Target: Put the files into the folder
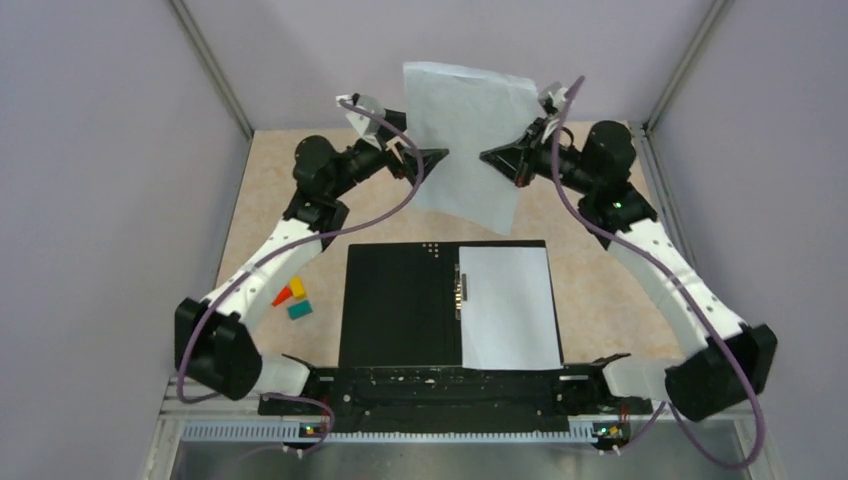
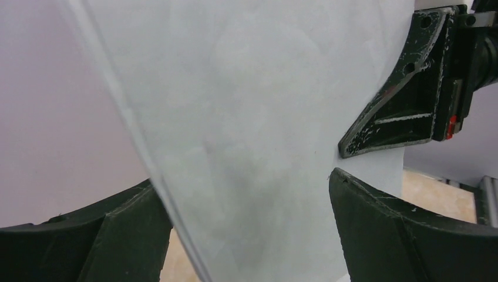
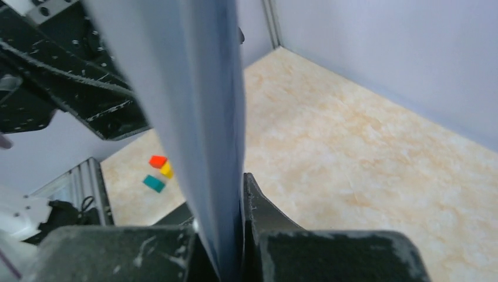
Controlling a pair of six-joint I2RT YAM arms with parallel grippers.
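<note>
one folder (image 1: 400,305) lies open on my table (image 1: 600,290), black insides up, one white sheet (image 1: 507,305) flat on its right half. a second sheet (image 1: 465,140) hangs floppy beyond it, right gripper (image 1: 490,157) clamped on one edge, left gripper (image 1: 437,155) gaping around the other. paper blocks much of the left wrist view but only a strip of the right.

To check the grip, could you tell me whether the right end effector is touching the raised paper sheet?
Touching. The right wrist view shows the right end effector shut on the raised paper sheet.

A lab enclosure: bare walls (image 1: 90,200), metal framing (image 1: 210,68).
</note>
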